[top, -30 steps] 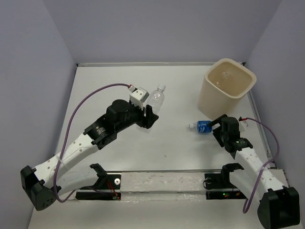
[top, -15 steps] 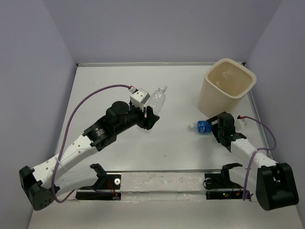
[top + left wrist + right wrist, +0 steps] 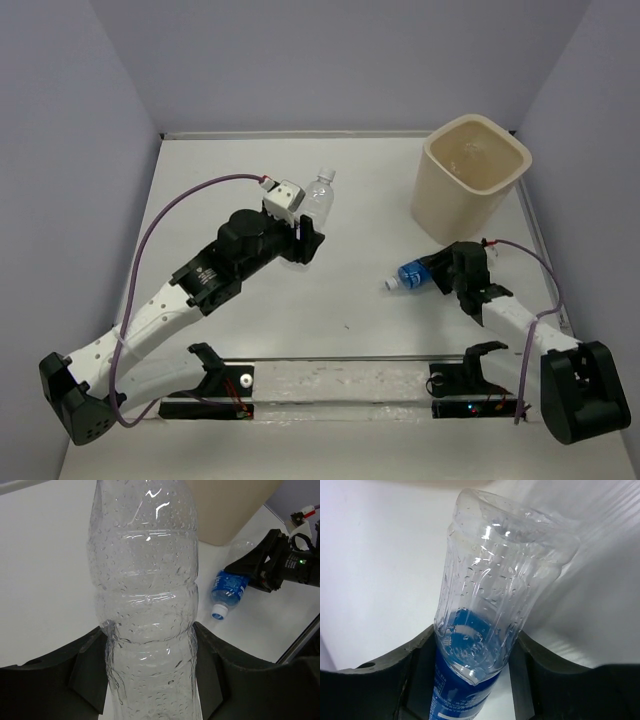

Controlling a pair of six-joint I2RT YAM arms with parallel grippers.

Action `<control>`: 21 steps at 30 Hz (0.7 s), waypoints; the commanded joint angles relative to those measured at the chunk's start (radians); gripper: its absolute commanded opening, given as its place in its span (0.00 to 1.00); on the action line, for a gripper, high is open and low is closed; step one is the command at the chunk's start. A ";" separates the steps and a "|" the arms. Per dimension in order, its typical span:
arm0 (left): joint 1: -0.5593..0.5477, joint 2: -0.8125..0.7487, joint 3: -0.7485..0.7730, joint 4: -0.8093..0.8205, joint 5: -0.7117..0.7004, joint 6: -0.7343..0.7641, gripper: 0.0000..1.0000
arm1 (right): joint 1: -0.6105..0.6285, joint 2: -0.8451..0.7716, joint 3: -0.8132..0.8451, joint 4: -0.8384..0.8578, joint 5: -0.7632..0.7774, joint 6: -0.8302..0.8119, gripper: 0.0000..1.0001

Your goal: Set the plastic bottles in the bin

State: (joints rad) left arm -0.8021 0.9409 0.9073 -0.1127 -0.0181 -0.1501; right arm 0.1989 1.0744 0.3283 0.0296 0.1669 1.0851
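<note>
My left gripper (image 3: pixel 304 238) is shut on a clear unlabelled plastic bottle (image 3: pixel 317 199) with a white cap, held off the table left of centre. In the left wrist view the bottle (image 3: pixel 145 590) fills the space between both fingers (image 3: pixel 90 675). My right gripper (image 3: pixel 447 272) is shut on a blue-labelled bottle (image 3: pixel 414 273); its white cap points left and slightly down. In the right wrist view the fingers (image 3: pixel 422 670) press both sides of that bottle (image 3: pixel 490 605). The cream bin (image 3: pixel 433 150) stands just behind the right gripper, and something clear glints inside it.
Pale walls close the table at the back and both sides. A clear rail with black brackets (image 3: pixel 340 385) runs along the near edge between the arm bases. A purple cable (image 3: pixel 190 205) loops over the left arm. The left wrist view also shows the bin (image 3: pixel 235 510).
The right gripper closed onto the blue-labelled bottle and swung it left and nearer, cap tilted down. The left arm carried the clear bottle slightly back and left. The bin shifted a little.
</note>
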 commanded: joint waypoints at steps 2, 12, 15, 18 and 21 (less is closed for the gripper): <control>0.021 -0.017 -0.002 0.028 -0.042 0.021 0.43 | 0.129 -0.248 -0.005 -0.095 -0.116 -0.037 0.40; 0.057 -0.004 0.002 0.044 -0.048 0.003 0.43 | 0.231 -0.415 0.325 -0.206 -0.184 -0.262 0.41; 0.060 0.010 0.011 0.053 -0.030 -0.012 0.43 | 0.231 -0.323 0.538 -0.176 -0.071 -0.462 0.41; 0.060 0.019 0.019 0.067 -0.003 -0.034 0.43 | 0.231 -0.225 0.711 -0.129 0.159 -0.644 0.39; 0.060 0.018 0.034 0.079 0.012 -0.046 0.43 | 0.231 -0.127 0.817 0.017 0.442 -0.903 0.37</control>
State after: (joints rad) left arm -0.7448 0.9638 0.9073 -0.1036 -0.0422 -0.1684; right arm 0.4271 0.8417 0.9958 -0.1501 0.1810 0.5854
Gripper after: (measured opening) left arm 0.669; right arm 0.587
